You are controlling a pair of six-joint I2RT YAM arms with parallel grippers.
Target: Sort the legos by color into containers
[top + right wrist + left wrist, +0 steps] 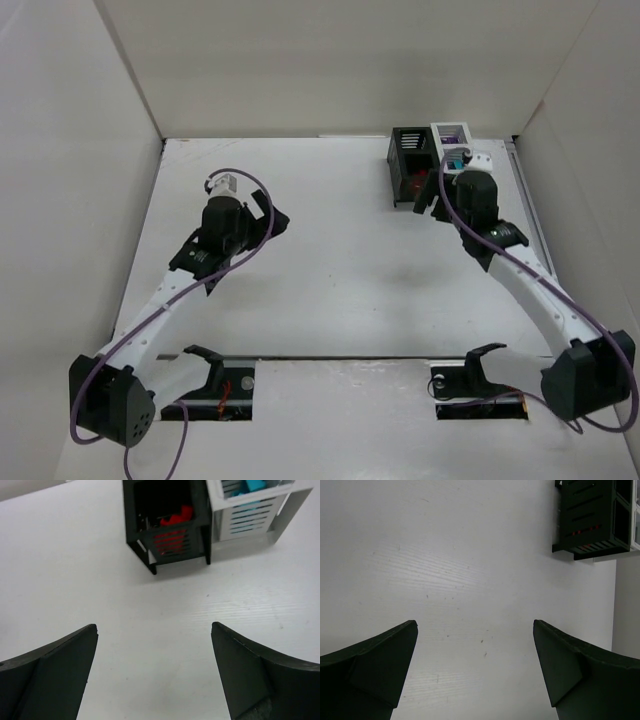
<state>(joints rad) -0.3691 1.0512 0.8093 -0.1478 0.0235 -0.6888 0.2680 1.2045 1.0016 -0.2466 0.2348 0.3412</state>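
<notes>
Red legos [177, 517] lie heaped inside the black bin [201, 505] and show through its slatted front. Teal legos [252, 485] sit in the white bin [218, 515], which is joined to the black bin's right side. In the top view a further white compartment behind it holds something purplish, too small to make out.

The right claw [153, 626] hangs just in front of the black bin on the near side. Its jaws are spread wide, with only bare surface [150, 595] between them. The left claw [475, 625] is well apart from the black bin, off to its left and nearer the arms' bases. It is also spread wide and holds nothing. From its wrist view the black bin stands at the upper right, with red glinting through the lower slats.

The surface is white with a faint streaked grain and a few small dark specks. Both bins stand on it toward the far right corner. Plain white walls [330, 60] close it in behind the black bin and on both sides. Purple cables [243, 172] loop along both white-and-black arms.
</notes>
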